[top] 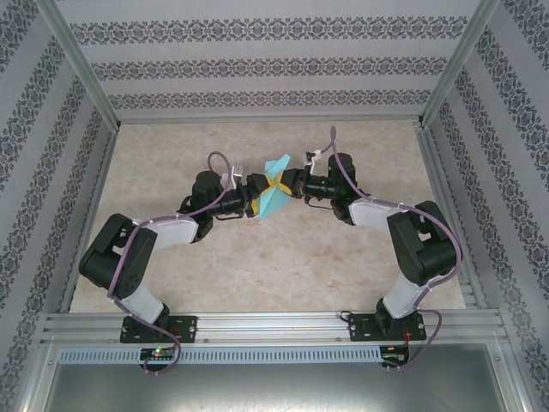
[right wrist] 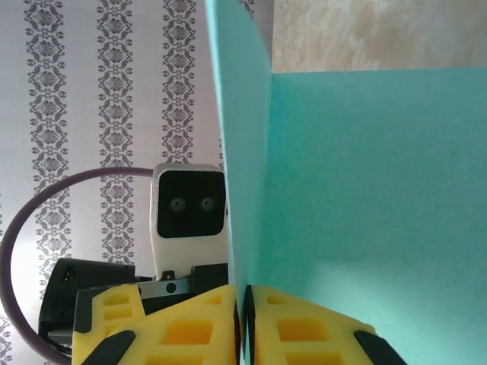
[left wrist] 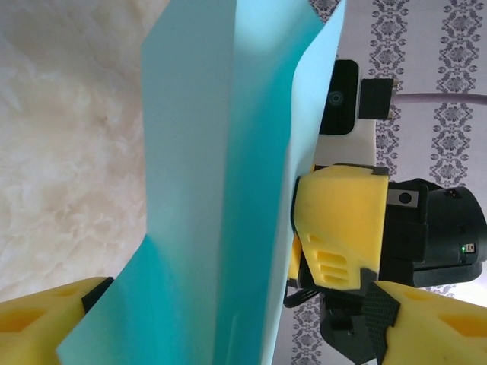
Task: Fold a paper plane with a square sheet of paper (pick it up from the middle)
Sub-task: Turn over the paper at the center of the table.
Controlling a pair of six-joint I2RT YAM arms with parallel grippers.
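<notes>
The turquoise sheet of paper (top: 275, 190) hangs folded above the middle of the table, between the two grippers. My right gripper (right wrist: 245, 296) is shut on its creased edge, and the flaps (right wrist: 365, 175) hang down from the yellow fingers (right wrist: 190, 327). In the left wrist view the paper (left wrist: 221, 190) stands upright between my left gripper's (left wrist: 240, 304) fingers, which are wide apart on either side of it. The right gripper's yellow finger (left wrist: 338, 224) presses the sheet from the right. In the top view the left gripper (top: 260, 196) and right gripper (top: 292, 184) face each other across the paper.
The beige marbled tabletop (top: 274, 266) lies below the paper. Patterned walls (top: 257, 64) close in the back and sides. An aluminium rail (top: 274, 326) runs along the near edge by the arm bases.
</notes>
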